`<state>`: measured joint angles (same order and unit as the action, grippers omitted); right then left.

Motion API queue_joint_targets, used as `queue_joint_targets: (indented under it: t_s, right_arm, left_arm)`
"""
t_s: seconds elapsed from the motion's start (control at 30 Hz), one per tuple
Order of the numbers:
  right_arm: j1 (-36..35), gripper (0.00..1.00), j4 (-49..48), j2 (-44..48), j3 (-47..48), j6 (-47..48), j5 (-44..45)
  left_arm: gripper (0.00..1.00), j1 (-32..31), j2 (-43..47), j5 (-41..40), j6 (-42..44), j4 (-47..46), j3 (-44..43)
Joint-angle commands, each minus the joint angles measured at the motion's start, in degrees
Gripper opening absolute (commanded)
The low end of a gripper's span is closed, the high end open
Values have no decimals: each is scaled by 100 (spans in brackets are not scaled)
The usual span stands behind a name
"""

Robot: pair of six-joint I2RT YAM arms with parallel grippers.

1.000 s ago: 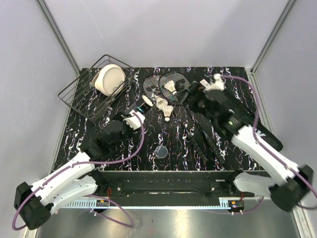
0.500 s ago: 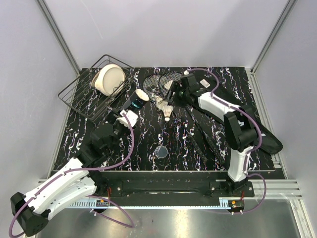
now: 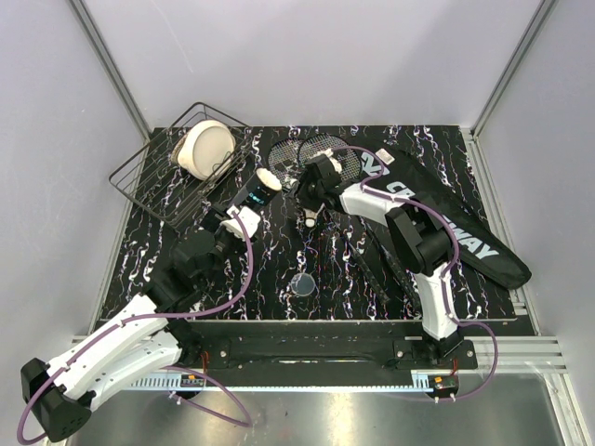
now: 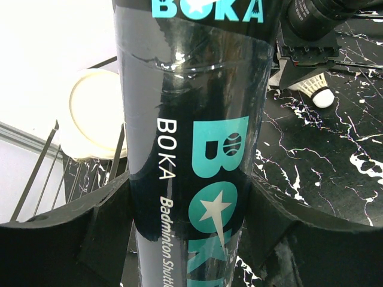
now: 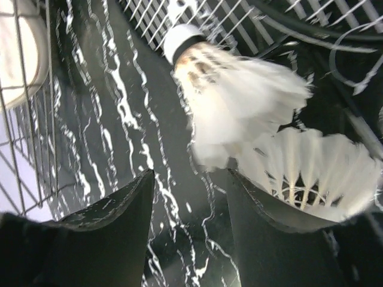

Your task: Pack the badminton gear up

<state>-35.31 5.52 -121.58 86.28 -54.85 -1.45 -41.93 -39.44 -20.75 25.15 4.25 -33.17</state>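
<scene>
My left gripper [image 3: 244,206] is shut on the black teal-lettered shuttle tube [image 3: 258,190], held tilted above the table; the tube [image 4: 197,149] fills the left wrist view between both fingers. My right gripper [image 3: 305,191] is open and low over the white shuttlecocks. In the right wrist view one shuttlecock [image 5: 239,89] lies just ahead of the open jaws [image 5: 191,179], and a second one [image 5: 317,167] is beside the right finger. Another shuttlecock [image 3: 312,220] lies just nearer. Two rackets [image 3: 290,151] lie with their heads at the back centre. The CROSSWAY bag [image 3: 456,223] lies at the right.
A black wire basket [image 3: 149,177] with a cream bowl [image 3: 206,149] stands at the back left, also seen in the left wrist view [image 4: 96,116]. A small clear round cap [image 3: 301,283] lies near the front centre. The racket shafts run towards the front right.
My right arm has swung left from over the bag to the shuttlecocks beside the racket heads, uncovering the bag. My left gripper has kept the tube and shifted slightly.
</scene>
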Motion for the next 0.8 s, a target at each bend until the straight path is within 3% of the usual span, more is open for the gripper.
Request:
queue_joint_targets:
  t_s: [0.0,0.2,0.43,0.7,0.77]
  right_arm:
    - [33,57,-297,-41,153,-202,944]
    - [33,58,-438,-15,170,62,1200]
    - [33,60,-262,-147,565,982,1051]
    - [42,75,-376,328,205,2319,936]
    - [42,75,-367,319,249,2444,936]
  left_arm:
    - [0,1,33,159,-71,-443,-172]
    - [0,-8,50,212,-98,-443,-181]
    - [0,-8,15,247,-98,-443,-190]
    - [0,-8,-2,335,-106,-443,-190]
    - [0,-8,-11,326,-124,-320,-199]
